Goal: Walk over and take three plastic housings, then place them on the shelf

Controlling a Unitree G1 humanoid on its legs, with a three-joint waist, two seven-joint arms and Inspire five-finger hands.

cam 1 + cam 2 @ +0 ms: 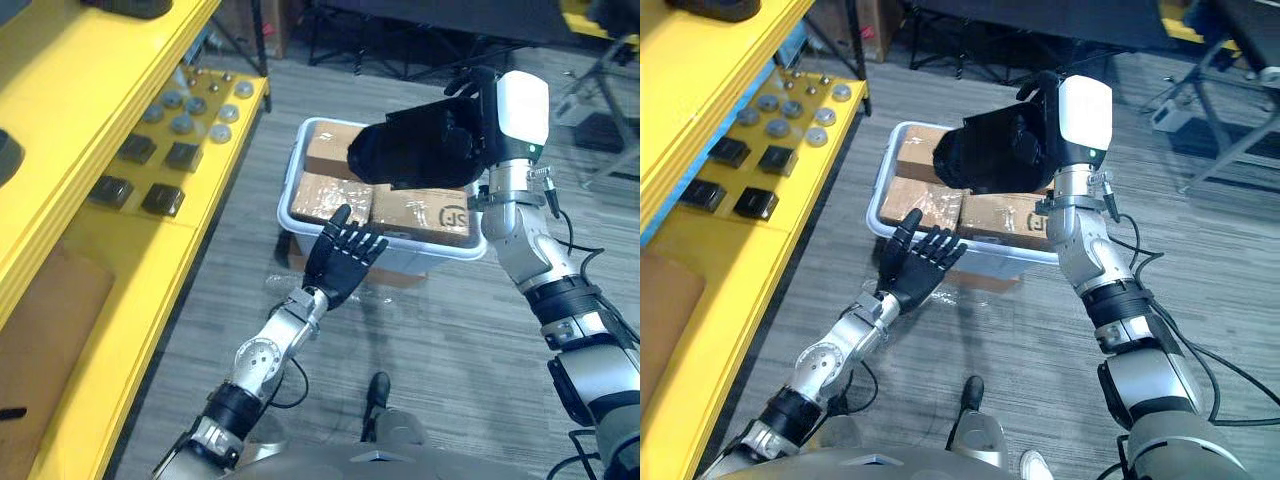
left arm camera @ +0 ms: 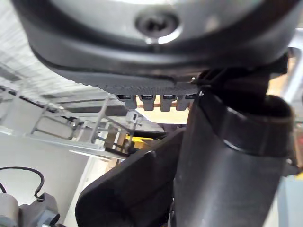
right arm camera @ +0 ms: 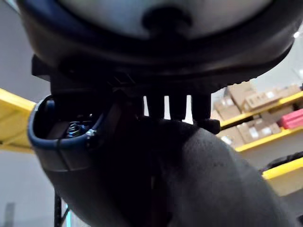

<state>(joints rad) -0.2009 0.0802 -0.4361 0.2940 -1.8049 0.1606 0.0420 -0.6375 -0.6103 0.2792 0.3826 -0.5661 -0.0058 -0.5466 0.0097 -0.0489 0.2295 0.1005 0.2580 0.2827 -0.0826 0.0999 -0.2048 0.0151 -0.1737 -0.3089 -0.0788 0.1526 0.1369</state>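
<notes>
One black plastic housing [image 1: 415,150] is up in the air above the far side of the white bin [image 1: 290,188], and we see the right hand [image 1: 480,92] with its fingers curled round it. The left hand [image 1: 340,258] hovers just at the bin's near rim, fingers straight and spread, holding nothing. Brown cardboard boxes [image 1: 420,212] fill the bin, which stands on the grey floor [image 1: 450,330]. On the yellow shelf [image 1: 150,290], four dark square parts [image 1: 160,200] and several round metal parts [image 1: 190,112] lie near its front edge.
</notes>
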